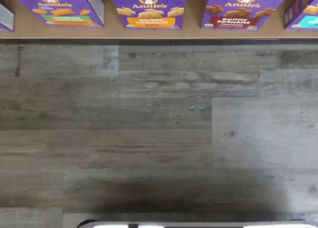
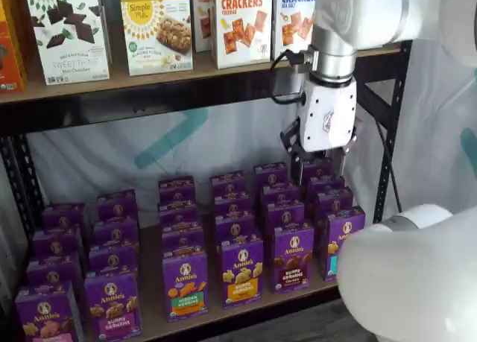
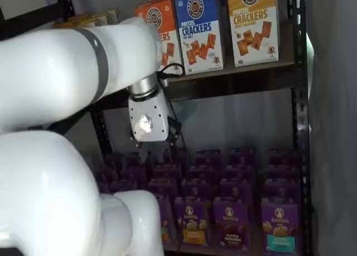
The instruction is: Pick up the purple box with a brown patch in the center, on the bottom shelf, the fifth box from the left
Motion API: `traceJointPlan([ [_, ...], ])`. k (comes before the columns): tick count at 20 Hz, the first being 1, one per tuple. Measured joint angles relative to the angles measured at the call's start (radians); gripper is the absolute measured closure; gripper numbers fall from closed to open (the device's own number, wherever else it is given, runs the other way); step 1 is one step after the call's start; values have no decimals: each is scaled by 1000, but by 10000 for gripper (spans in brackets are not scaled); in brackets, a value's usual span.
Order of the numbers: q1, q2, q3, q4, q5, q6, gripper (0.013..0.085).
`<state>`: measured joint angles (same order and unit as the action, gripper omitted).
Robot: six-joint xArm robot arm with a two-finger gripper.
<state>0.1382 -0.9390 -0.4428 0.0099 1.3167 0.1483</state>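
Note:
The purple box (image 2: 292, 258) with a dark brown cracker picture and a magenta band stands upright in the front row of the bottom shelf (image 2: 151, 318). It also shows in the other shelf view (image 3: 231, 225) and in the wrist view (image 1: 238, 12). My gripper (image 2: 319, 167) hangs above the floor, in front of that box and well above it. A gap shows between its black fingers, and it holds nothing. It also shows in a shelf view (image 3: 156, 150).
A yellow-band carton (image 2: 242, 271) and a teal-band carton (image 2: 339, 241) flank the purple box closely. Several rows of purple cartons stand behind. The upper shelf (image 2: 186, 70) holds cracker boxes (image 2: 242, 21). Black rack posts (image 2: 391, 133) frame the shelves. Grey plank floor (image 1: 159, 128) lies below.

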Motion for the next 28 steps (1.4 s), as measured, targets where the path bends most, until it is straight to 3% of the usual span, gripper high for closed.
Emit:
traceJointPlan([
  [12,25,147,107,26,-248,10,130],
  [28,30,482,173,53,-646,-18,130],
])
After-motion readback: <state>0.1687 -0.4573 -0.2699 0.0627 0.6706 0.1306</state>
